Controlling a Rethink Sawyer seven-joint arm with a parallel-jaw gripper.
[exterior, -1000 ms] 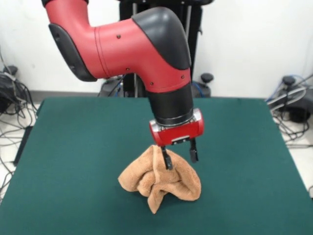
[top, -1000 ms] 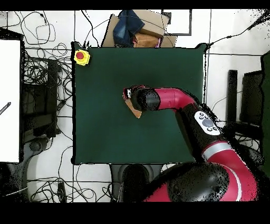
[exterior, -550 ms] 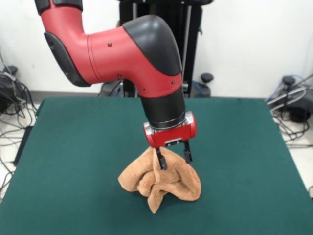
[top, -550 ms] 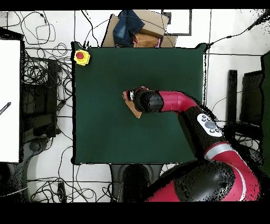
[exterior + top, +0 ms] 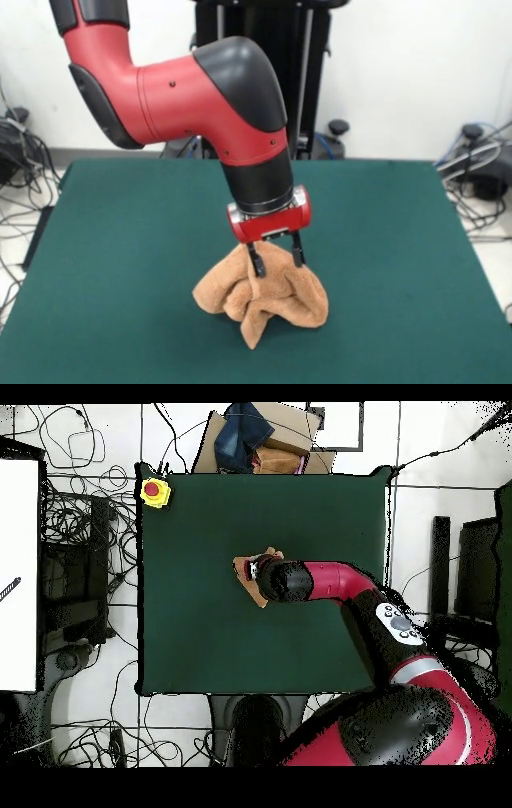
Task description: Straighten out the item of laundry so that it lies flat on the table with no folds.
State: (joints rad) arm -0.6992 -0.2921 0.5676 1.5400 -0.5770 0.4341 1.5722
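Poised over the crumpled heap, the gripper has its two black fingers spread apart with their tips down at the top of the item of laundry, neither finger pressed into the cloth; nothing is pinched. That tan-orange towel sits bunched in a mound with deep folds, a pointed corner hanging toward the near edge in the front view, and it lies roughly in the middle of the table, whose dark green top spreads wide on every side of it. From overhead only small tan bits of the item of laundry show past the black wrist, and the gripper is mostly hidden under the arm. No stripe, tag or lettering can be made out on the cloth. The red and black arm comes down from above, ending in a red collar just above the fingers; no brand mark on it is readable. At one table corner in the overhead view sits a yellow box with a red button, without legible writing. Beyond the table's edge there are a cardboard box with dark blue cloth and tangled cables on the floor.
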